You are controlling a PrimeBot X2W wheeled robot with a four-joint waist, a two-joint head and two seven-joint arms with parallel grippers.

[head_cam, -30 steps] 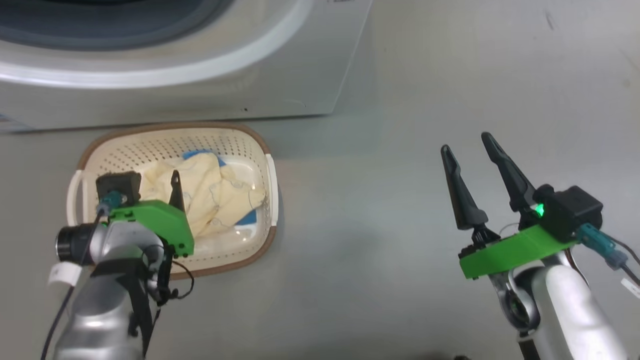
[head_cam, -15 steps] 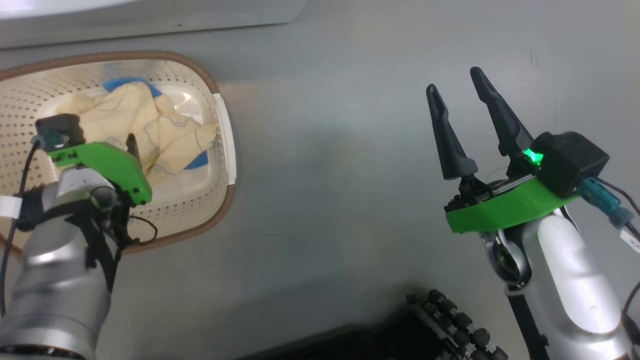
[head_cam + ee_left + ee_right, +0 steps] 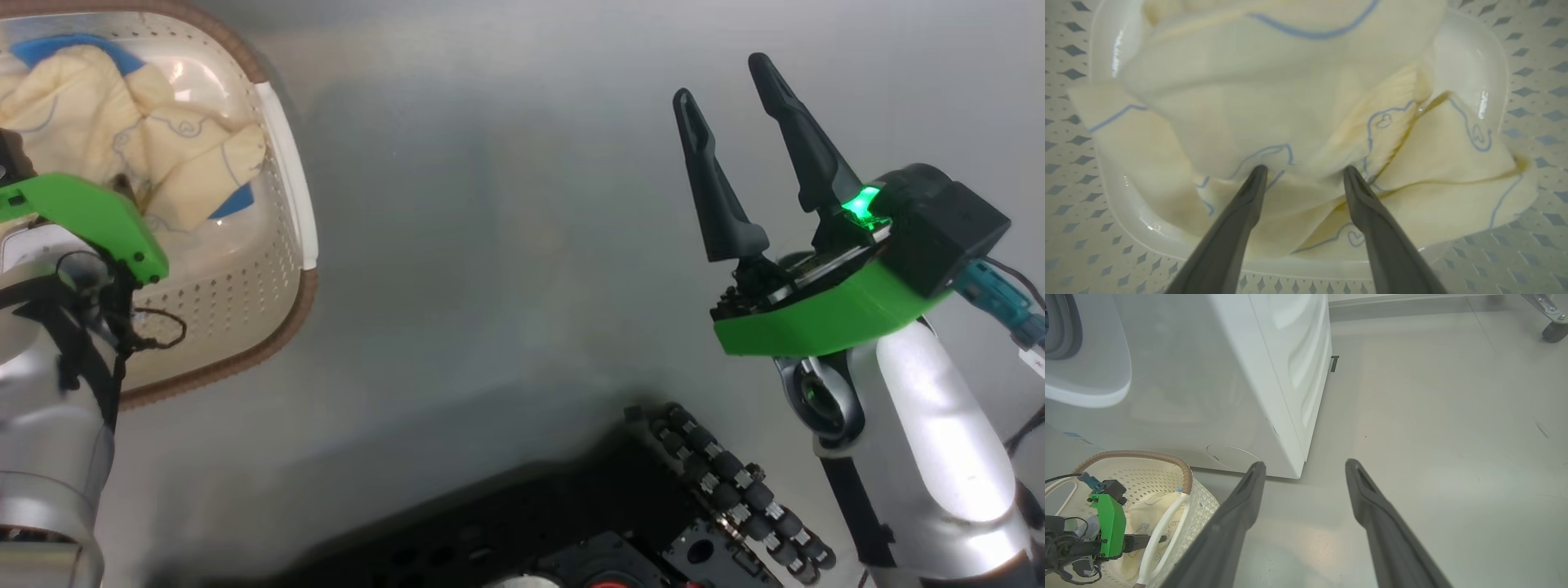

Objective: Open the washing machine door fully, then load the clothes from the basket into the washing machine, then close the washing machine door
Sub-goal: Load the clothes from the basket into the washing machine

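Spread wide, left claw (image 3: 1304,171) had tips on clothes (image 3: 1290,102) inside basket (image 3: 237,278); right claw (image 3: 722,77), also wide, empty, hung over floor (image 3: 490,245).

Looks like a bare test lab: washing machine (image 3: 1274,375) on smooth grey floor (image 3: 1433,416), castor-wheeled frame (image 3: 1551,330) nearby.

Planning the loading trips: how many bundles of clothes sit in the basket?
1: one cream bundle of clothes in the basket, at the open left gripper; several garments may be folded inside it.
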